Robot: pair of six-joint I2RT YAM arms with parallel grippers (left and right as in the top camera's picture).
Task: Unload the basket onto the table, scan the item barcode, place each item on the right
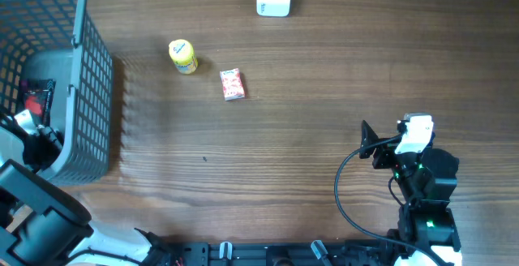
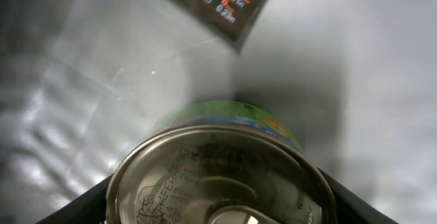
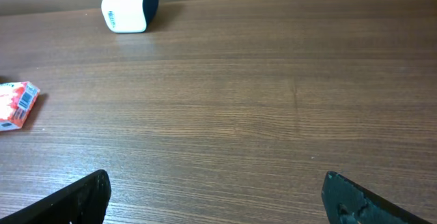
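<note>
Inside the basket (image 1: 89,79) at the table's 9 o'clock, the can (image 2: 225,149) sits end-on between the left pincer (image 2: 217,207) jaws, metal end up; whether clamped, I cannot tell. The right pincer (image 3: 217,191) gapes empty at 4 o'clock, well apart
</note>
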